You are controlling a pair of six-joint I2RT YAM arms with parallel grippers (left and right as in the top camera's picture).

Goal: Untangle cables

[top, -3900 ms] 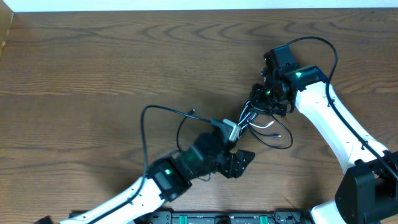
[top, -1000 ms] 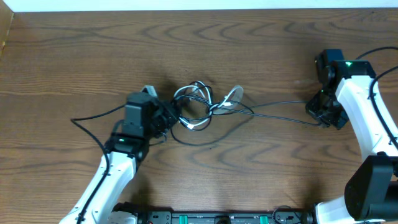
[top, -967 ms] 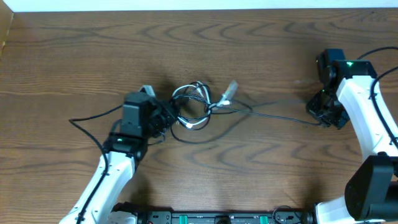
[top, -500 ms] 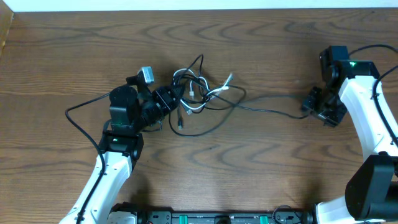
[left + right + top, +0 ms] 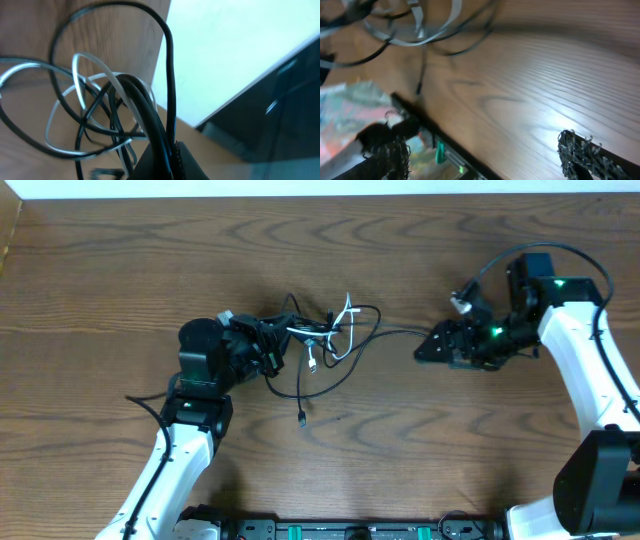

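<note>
The cables (image 5: 322,337) form a tangle of thin black and white cords left of the table's middle. A white loop (image 5: 346,312) sticks up from it, and a black end with a plug (image 5: 303,417) trails toward the front. My left gripper (image 5: 266,350) is shut on the tangle's left side. In the left wrist view black strands (image 5: 150,117) run down between its fingertips (image 5: 186,161), with white loops (image 5: 80,90) beyond. My right gripper (image 5: 428,347) points left, open and empty, just right of a black strand's end (image 5: 400,333). Its wrist view shows bare wood between the fingers (image 5: 584,156) and the cables (image 5: 420,34) far off.
The wooden table (image 5: 130,270) ends at a white strip along the back. A black rail with green parts (image 5: 350,532) runs along the front edge. The right arm's own thick black cable (image 5: 500,258) arcs above its wrist.
My right gripper has opened, let go of the long black strand and swung left toward the tangle. That strand has slackened back toward the tangle, which the left gripper still holds.
</note>
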